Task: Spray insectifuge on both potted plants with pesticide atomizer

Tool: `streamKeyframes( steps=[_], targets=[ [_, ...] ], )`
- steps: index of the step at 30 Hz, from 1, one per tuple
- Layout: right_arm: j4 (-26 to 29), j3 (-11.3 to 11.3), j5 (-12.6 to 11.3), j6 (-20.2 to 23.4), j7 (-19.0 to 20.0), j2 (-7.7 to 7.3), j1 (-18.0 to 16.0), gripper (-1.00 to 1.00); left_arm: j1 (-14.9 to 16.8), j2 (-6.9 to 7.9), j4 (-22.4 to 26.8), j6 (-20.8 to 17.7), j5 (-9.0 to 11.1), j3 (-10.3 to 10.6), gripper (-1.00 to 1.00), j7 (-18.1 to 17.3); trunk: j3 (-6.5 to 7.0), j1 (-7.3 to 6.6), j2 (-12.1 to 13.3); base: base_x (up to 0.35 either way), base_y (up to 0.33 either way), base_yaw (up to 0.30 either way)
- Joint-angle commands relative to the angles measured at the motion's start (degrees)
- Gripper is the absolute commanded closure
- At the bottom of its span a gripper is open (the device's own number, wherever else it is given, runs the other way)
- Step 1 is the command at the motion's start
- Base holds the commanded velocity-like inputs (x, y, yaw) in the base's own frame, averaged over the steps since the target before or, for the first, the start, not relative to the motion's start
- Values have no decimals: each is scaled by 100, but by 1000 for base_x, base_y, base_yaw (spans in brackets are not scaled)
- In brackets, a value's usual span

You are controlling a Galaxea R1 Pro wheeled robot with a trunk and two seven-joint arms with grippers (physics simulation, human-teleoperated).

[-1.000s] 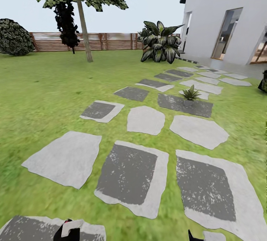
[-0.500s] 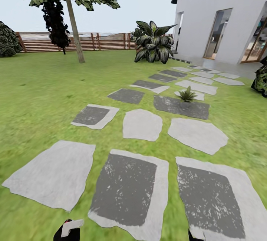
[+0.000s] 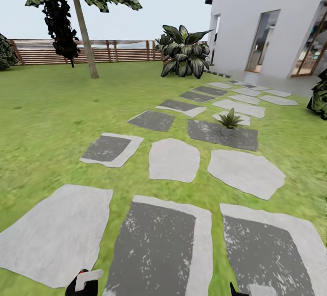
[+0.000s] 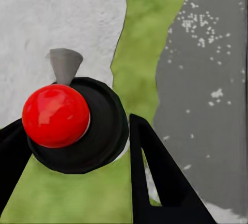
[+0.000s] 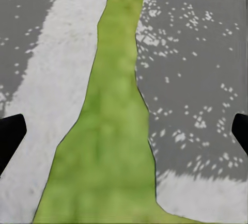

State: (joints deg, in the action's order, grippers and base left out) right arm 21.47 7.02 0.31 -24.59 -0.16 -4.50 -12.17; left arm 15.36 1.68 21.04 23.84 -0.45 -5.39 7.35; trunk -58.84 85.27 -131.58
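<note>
Head view: one potted plant [image 3: 230, 120] sits on a dark stepping stone [image 3: 222, 134] mid-path on the lawn [image 3: 50, 118], well ahead of both arms. Left wrist view: left gripper [image 4: 72, 152] fingers pinch a black object with a red ball [image 4: 56, 115] over grass. Right wrist view: right gripper [image 5: 124, 131] spread wide, nothing held, over a grass strip between stones.

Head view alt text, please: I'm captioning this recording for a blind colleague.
A small potted plant with pointed green leaves sits on a dark stepping stone, partway along a grey stone path crossing a green lawn toward a white house. A tree, a brown slatted fence and a big broad-leaved plant stand behind.
</note>
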Motion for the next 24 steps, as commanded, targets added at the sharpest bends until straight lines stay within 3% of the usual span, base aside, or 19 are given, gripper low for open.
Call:
streamKeyframes(
  steps=[1,24],
  targets=[
    [-6,10,4,-19,-2,2,-4,-100,2,-1,-3,17,-8,-6,100,12,-5,2,-1,333,88,-265],
    [-3,10,4,-19,-2,2,-4,-100,-6,2,-1,23,-8,-6,100,13,95,2,-1,332,87,-253]
  ],
)
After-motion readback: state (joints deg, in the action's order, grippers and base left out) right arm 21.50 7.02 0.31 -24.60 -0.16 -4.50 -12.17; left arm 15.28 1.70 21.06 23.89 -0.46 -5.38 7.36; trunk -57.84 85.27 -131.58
